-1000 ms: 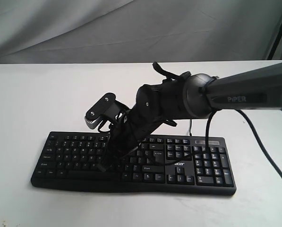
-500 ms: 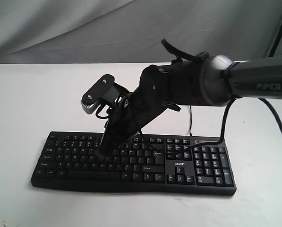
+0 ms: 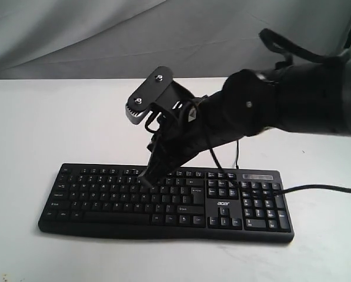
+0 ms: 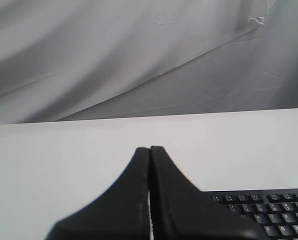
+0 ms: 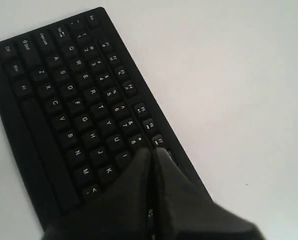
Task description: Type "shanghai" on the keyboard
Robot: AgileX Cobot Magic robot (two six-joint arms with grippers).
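1. Bulky matte-black right arm (image 3: 281, 100) with rounded joint housings.
2. At its 10 o'clock, a black camera bracket (image 3: 151, 94), grey-edged, with two silver screws (image 3: 159, 77).
3. Black cables (image 3: 275, 40) loop at 12 o'clock.
4. The right gripper (image 3: 144, 178) and left gripper (image 4: 149, 149) are black and tapered.

One front camera, two wrist cameras.
The exterior view faces the keyboard (image 3: 104, 197) from the typist's side, slightly raised. The right wrist view looks steeply down past the right gripper (image 5: 152, 151) onto the letter keys, close. The left wrist view looks level past the left gripper (image 4: 149, 148) across the table (image 4: 49, 150), sharing only a keyboard corner.
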